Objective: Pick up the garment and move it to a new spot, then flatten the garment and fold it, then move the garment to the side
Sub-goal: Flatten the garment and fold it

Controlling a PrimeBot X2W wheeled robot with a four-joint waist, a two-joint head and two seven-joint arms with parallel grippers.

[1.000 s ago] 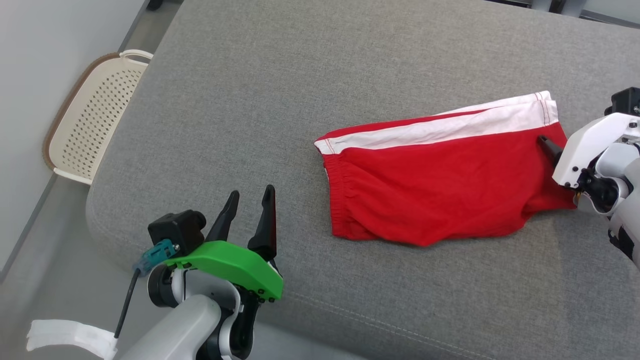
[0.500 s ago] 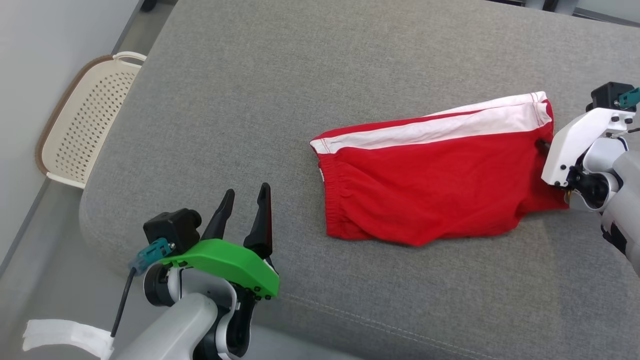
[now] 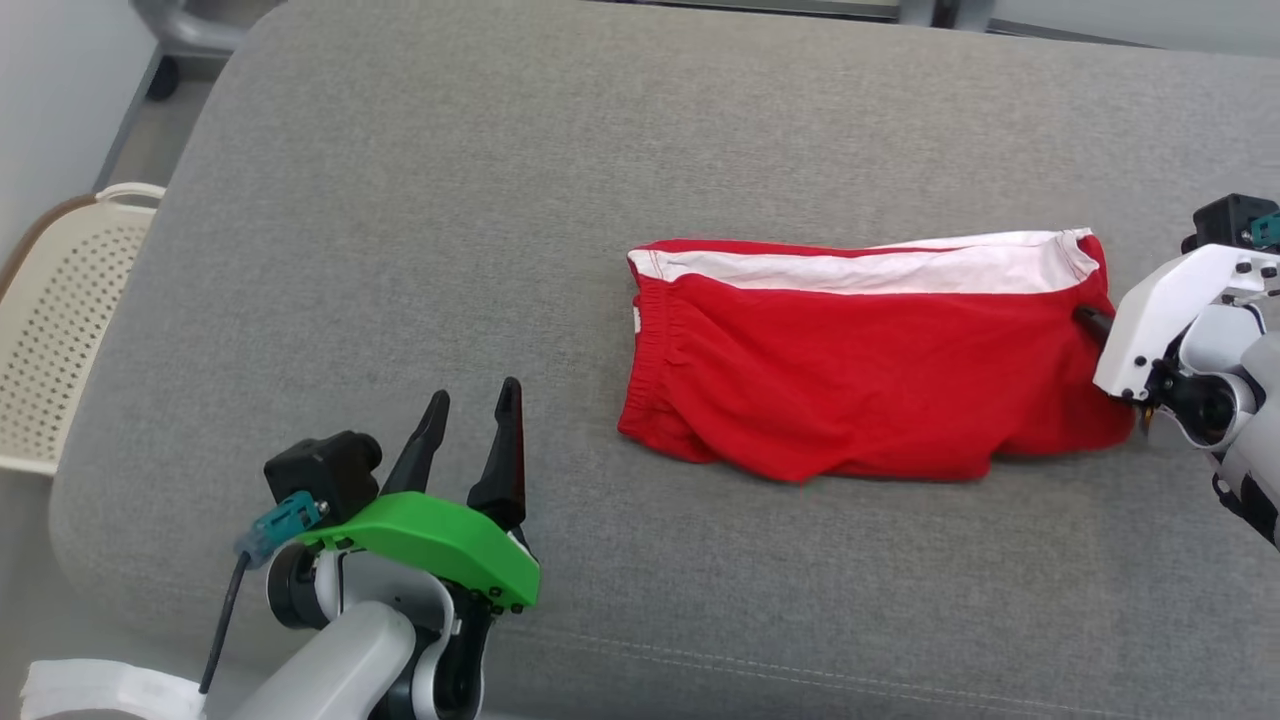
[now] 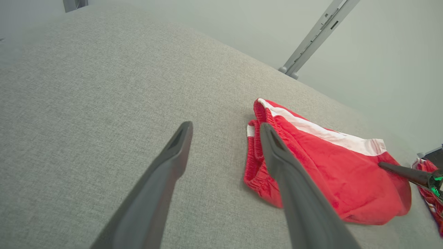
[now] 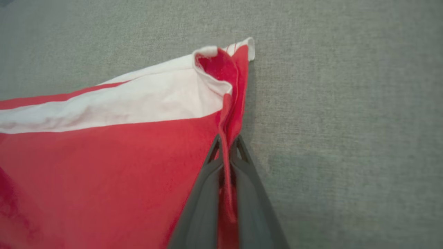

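Red shorts [image 3: 860, 385], white side stripe, lying folded in half.

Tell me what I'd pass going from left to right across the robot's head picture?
cream basket → left gripper → red shorts → right gripper, pinching the shorts' edge.

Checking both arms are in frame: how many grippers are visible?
2. The left gripper is at lower left over the grey cushion, open, apart from the red shorts; the right gripper is at right, shut on the shorts' corner.
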